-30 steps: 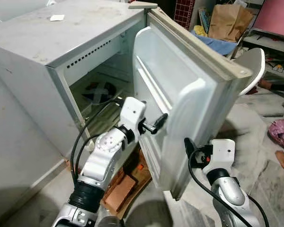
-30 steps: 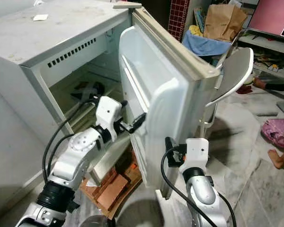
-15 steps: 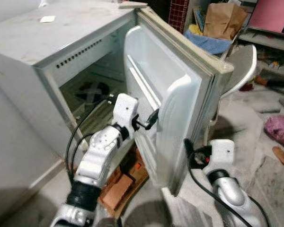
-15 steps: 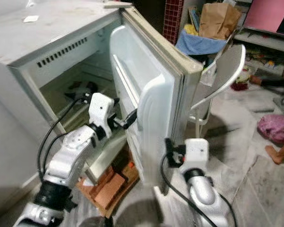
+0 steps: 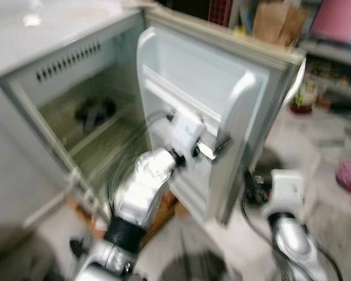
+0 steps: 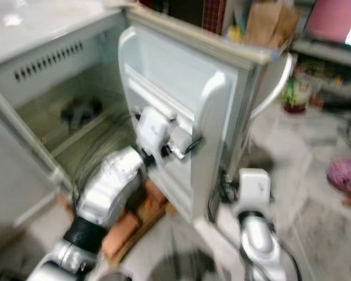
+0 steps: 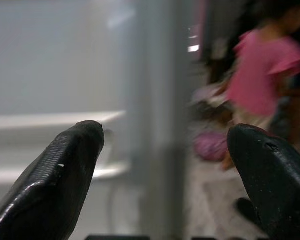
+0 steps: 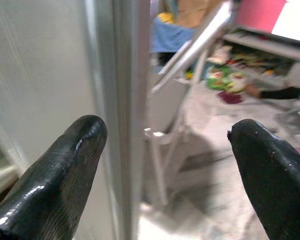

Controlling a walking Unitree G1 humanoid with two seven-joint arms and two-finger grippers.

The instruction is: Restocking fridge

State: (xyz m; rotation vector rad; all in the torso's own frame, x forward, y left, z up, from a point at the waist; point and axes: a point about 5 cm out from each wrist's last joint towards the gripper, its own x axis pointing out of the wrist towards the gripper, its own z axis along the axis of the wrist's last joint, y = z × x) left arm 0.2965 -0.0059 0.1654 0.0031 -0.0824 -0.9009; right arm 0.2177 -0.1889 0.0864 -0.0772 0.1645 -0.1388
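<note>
The fridge door (image 5: 193, 88) had a smooth, glossy white plastic lining, and the fridge (image 5: 52, 52) top looked like dull, matt grey metal. The left arm (image 5: 143, 187) was shiny silver metal, while the left gripper (image 7: 165, 150) and right gripper (image 8: 165, 150) had smooth black fingers (image 8: 55, 170) with a slight sheen. A brown paper bag (image 5: 275, 20) stood behind the door's top edge, above a soft blue cloth (image 8: 167, 40).

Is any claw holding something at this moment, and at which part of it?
Nothing is held. Both claws are open: the left claw is at the inner face of the fridge door, the right claw beside the door's edge.
</note>
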